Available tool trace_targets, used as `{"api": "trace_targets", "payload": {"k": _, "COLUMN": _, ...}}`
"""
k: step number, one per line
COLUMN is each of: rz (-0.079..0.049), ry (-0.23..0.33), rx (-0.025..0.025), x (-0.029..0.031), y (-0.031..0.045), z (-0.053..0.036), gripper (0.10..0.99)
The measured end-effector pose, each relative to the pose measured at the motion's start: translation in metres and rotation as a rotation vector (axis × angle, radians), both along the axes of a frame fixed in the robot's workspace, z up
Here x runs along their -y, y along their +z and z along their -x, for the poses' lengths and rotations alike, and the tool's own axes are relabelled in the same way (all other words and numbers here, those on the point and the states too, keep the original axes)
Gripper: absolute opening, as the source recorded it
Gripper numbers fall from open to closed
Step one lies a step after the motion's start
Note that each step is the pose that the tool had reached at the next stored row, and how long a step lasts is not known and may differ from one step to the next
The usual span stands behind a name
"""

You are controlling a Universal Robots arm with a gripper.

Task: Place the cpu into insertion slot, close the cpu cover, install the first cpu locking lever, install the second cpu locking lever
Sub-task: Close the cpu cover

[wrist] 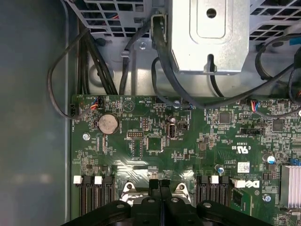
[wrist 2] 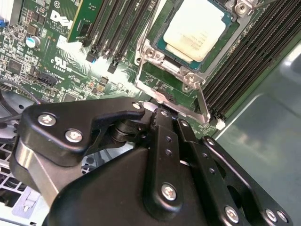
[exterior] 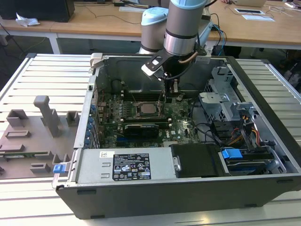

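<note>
Low over the motherboard | gripper pressed together beside cpu cover | cpu seated under it

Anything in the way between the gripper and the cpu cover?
Nothing visible. In the second wrist view the gripper sits right at the socket's edge, beside a locking lever. The cpu cover frames the cpu just beyond it, with no cable or part crossing the gap.

The arm points down, fingers pressed together.
</note>
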State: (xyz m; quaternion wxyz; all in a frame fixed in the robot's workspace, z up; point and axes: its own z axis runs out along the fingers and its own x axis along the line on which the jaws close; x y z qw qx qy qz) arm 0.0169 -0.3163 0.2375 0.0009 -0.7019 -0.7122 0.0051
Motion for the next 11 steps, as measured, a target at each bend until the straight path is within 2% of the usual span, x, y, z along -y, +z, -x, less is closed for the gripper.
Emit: {"api": "trace_targets", "payload": {"k": 11, "rz": 0.0, "ry": 0.0, "rx": 0.0, "x": 0.0, "y": 0.0, "z": 0.0069, "gripper": 0.106}}
